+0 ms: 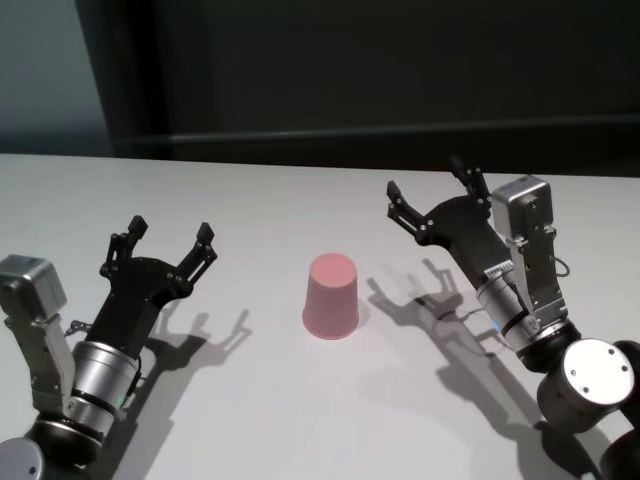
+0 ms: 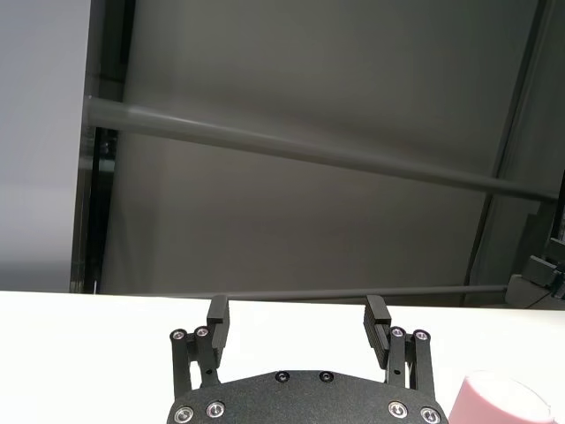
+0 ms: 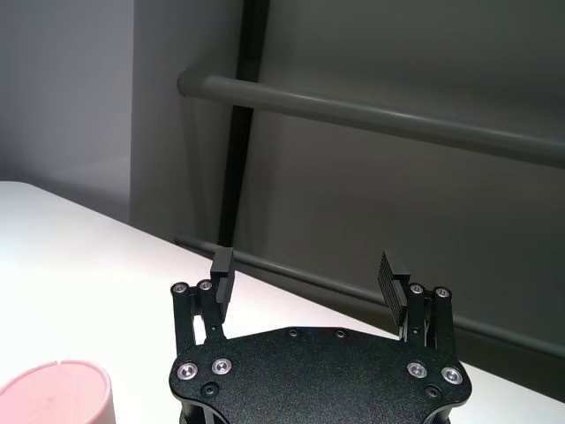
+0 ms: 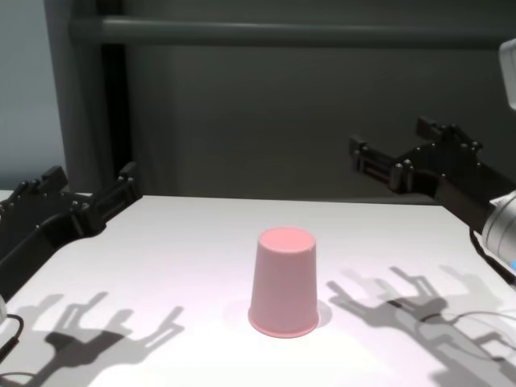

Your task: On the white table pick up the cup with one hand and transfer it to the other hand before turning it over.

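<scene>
The salmon-pink cup (image 1: 331, 297) stands upside down, rim on the white table (image 1: 260, 400), near the middle. It also shows in the chest view (image 4: 284, 281), at the edge of the left wrist view (image 2: 503, 402) and of the right wrist view (image 3: 55, 396). My left gripper (image 1: 170, 240) is open and empty, held above the table to the cup's left, apart from it. My right gripper (image 1: 432, 190) is open and empty, raised above the table to the cup's right and a little farther back.
A dark wall with a horizontal grey rail (image 4: 306, 31) runs behind the table's far edge (image 1: 300, 165). Bare tabletop lies all around the cup, crossed by the arms' shadows.
</scene>
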Available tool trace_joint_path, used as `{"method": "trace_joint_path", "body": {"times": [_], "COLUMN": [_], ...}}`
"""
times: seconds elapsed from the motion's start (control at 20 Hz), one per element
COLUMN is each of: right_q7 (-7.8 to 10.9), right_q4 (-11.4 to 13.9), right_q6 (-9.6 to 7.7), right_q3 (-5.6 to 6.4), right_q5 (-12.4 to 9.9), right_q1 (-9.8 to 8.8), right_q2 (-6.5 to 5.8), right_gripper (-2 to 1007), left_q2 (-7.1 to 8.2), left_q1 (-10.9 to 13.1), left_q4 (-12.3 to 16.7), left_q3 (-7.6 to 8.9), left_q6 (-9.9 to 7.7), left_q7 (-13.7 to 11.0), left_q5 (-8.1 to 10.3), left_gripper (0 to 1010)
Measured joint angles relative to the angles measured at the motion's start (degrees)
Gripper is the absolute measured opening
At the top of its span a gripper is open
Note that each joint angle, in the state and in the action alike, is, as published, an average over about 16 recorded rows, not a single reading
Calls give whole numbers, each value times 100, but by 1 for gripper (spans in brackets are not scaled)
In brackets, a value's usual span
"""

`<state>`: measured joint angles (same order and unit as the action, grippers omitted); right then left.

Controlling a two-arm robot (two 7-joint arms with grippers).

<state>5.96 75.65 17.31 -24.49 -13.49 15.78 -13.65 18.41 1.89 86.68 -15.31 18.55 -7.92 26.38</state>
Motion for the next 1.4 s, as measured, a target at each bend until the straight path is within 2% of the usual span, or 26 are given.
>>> {"method": "trace_joint_path", "body": {"times": [0.25,0.65,1.05,1.4], "right_q7": [-405,-801,-1024,-1111], "right_q4": [168,412,611,698], "right_q6": [181,452,549,553], "right_q3": [167,346,485,591], "right_q5": [252,597,848,953], "right_q1": [-296,-739,-1105,-1289], "right_q2": [49,96,123,174], "right_gripper": [1002,1002,1002,1002], "left_q2": [0,0,0,0], "left_q1": [0,0,0,0], "left_q4": [0,0,0,0], "left_q3": [0,0,0,0], "left_q6": [0,0,0,0], "left_q7": [0,0,0,0], "left_q5": [0,0,0,0], "left_gripper": [1003,1003,1003,1003]}}
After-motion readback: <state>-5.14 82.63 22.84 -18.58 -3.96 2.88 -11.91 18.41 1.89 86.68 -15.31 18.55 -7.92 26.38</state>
